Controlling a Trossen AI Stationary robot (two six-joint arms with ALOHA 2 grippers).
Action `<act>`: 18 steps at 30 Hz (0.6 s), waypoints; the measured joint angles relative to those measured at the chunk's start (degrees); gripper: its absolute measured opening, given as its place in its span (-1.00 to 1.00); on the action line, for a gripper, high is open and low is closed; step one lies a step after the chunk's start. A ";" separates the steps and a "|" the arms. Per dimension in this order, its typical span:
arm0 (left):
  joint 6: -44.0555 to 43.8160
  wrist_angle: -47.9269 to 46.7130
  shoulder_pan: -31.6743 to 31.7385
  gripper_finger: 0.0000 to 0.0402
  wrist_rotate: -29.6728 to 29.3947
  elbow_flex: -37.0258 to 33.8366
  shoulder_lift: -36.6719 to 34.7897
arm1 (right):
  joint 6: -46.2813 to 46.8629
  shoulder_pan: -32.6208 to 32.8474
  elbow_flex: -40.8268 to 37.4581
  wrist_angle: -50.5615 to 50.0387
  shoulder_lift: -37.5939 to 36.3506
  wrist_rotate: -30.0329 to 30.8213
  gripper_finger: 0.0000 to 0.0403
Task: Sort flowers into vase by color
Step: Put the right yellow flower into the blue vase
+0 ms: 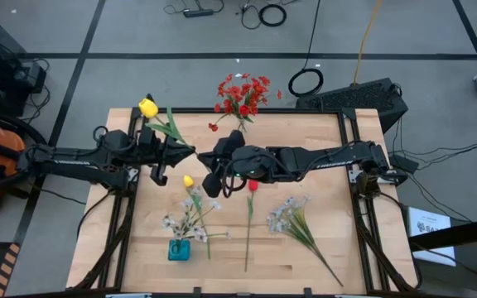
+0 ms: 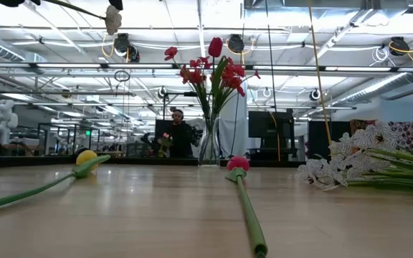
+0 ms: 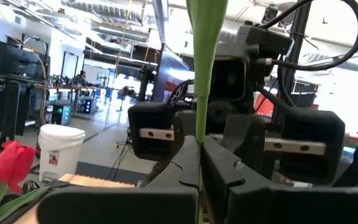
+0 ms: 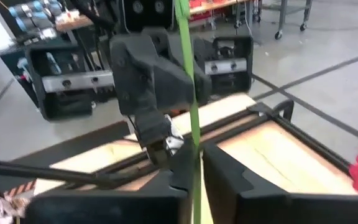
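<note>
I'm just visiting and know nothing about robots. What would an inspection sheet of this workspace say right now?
Surface: wooden table, dark frame around it.
Job's things: yellow tulip held up by both arms; red flowers in a clear vase at the far edge; white sprays in a small blue vase; a second yellow tulip, red tulip and white spray lying loose.
Clutter: nothing seen.
Grippers: left gripper and right gripper both shut on the yellow tulip's stem.
Cables: loops on the floor beyond the table.
Surroundings: workshop room; a person far behind.

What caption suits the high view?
Both hands, left hand and right hand, grip one yellow tulip stem above the table.
</note>
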 joint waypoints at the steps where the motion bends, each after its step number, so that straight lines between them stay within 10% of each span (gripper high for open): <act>1: 0.00 -0.34 0.00 -0.99 0.00 0.00 -0.19 | 0.54 0.00 -0.04 -1.26 -0.17 0.00 -0.80; 9: 0.06 -11.30 -0.15 -0.99 -1.71 2.38 -4.09 | 6.73 -0.01 -0.09 -17.79 -4.50 -1.32 -0.43; 18: 1.67 -46.94 -5.81 -1.00 -17.15 23.16 -6.31 | 27.87 4.87 -0.06 -45.88 -8.88 4.59 -0.46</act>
